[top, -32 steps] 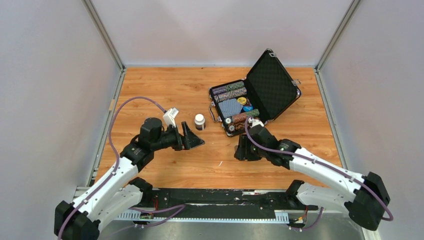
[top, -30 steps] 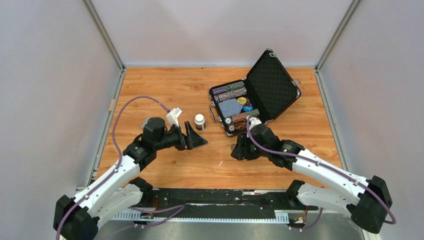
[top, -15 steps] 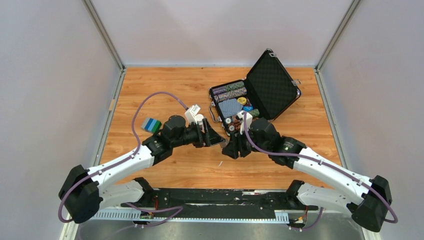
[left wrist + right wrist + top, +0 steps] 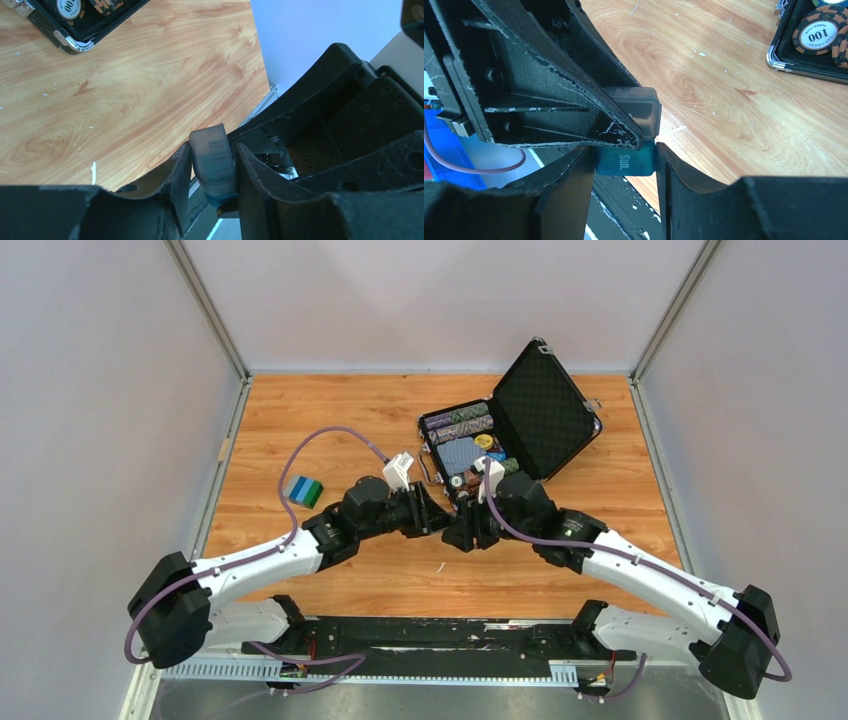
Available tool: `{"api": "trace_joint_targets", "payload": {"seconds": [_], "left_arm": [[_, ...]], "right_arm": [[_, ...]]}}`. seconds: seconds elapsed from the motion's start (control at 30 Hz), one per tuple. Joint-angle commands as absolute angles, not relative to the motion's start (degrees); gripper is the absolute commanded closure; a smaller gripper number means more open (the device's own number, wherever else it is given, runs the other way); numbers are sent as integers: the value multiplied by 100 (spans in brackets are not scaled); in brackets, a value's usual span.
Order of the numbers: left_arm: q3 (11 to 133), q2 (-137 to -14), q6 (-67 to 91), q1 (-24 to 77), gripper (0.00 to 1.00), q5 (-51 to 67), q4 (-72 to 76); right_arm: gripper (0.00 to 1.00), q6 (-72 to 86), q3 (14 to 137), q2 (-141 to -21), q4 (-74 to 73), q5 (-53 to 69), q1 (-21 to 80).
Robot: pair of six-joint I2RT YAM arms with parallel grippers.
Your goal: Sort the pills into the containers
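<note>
Your left gripper [image 4: 432,519] has swung from frame left to centre and clamped the lid [image 4: 212,162] of the teal container [image 4: 624,162], whose base your right gripper [image 4: 466,531] grips above the table [image 4: 330,410]. You're opening it; next, I judge, pry the lid back gently.

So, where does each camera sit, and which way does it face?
Top external: above and behind the bases, facing down at the table; the left arm and right arm show, meeting beside the chip case.
Left wrist: on the left arm, facing along its fingers, which pinch the translucent lid.
Right wrist: on the right arm, facing along its fingers, which hold the teal box.
Shared: both wrist views show the box and case corner.
</note>
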State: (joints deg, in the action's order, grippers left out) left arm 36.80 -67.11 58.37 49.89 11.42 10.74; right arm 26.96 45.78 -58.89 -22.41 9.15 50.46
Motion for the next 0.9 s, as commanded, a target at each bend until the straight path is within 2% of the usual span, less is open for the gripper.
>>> {"api": "trace_joint_targets", "payload": {"seconds": [0.0, 0.03, 0.23, 0.37, 0.53, 0.7, 0.87], "left_arm": [[3862, -6699, 5927, 5017, 62, 745, 1324], [3855, -6709, 5942, 5018, 70, 737, 1326], [3886, -6849, 6006, 5015, 100, 758, 1318], [3964, -6878, 5863, 5018, 100, 779, 1234], [4192, -6753, 5459, 5013, 100, 823, 887], [4265, -6538, 5264, 5010, 100, 754, 628], [4357, -6393, 5177, 5008, 100, 726, 394]], "right_arm": [[73, 2949, 4890, -5969, -1985, 869, 5071], [72, 2979, 4895, -5998, -1991, 854, 5071], [65, 3292, 4974, -6124, -2042, 770, 5067], [61, 3202, 5026, -6084, -2090, 1044, 5050], [46, 3018, 4917, -5737, -2129, 1332, 4893], [26, 3143, 4870, -5434, -2591, 130, 4816], [24, 3175, 4926, -5419, -2990, -725, 4816]]}}
